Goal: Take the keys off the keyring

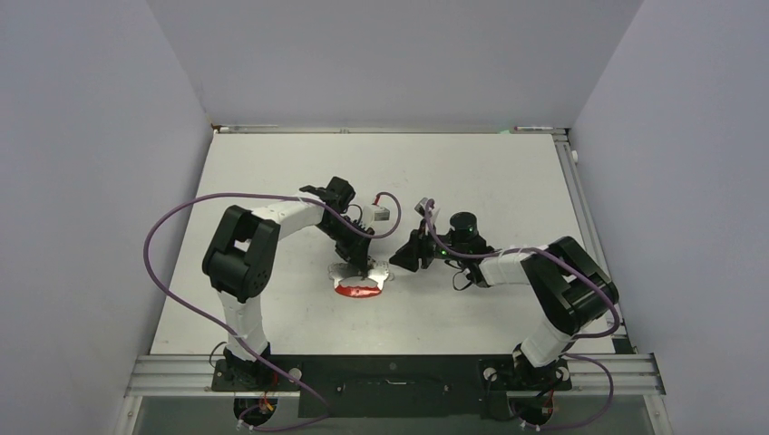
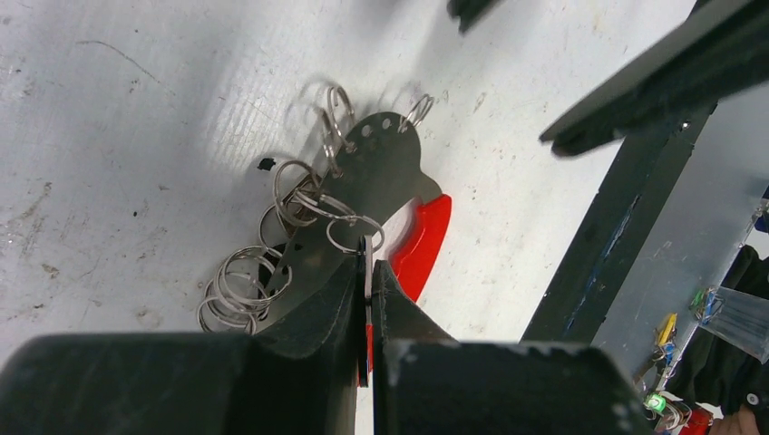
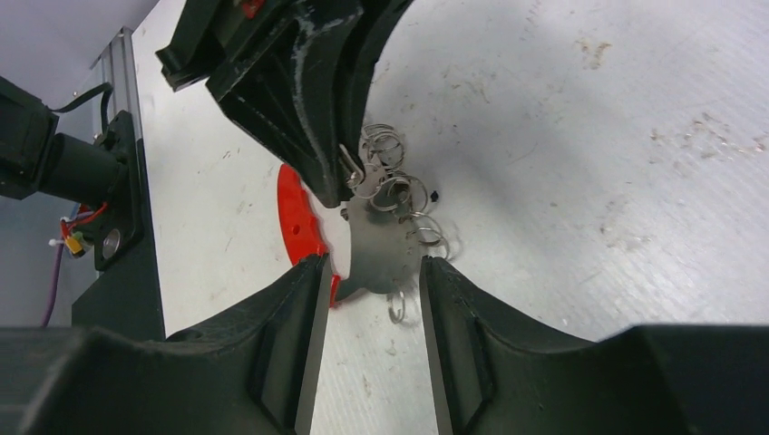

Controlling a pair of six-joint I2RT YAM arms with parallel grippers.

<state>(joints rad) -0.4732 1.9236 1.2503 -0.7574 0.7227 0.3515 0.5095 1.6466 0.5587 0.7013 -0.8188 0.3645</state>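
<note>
pinching keyring (image 2: pixel 381 172) wire w/ left gripper (image 2: pixel 368 263); right gripper (image 3: pixel 370 269) part open, short of it.

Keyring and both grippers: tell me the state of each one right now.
keyring: lying flat on the table, wire rings attached.
left gripper: nearly shut, pinching a thin silvery piece among the rings.
right gripper: part open, short of the keyring's grey end.

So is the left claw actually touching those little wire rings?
Touching. In the left wrist view the left gripper is pinched shut on silvery metal among the wire rings, with no gap; the right wrist view shows the same.
</note>
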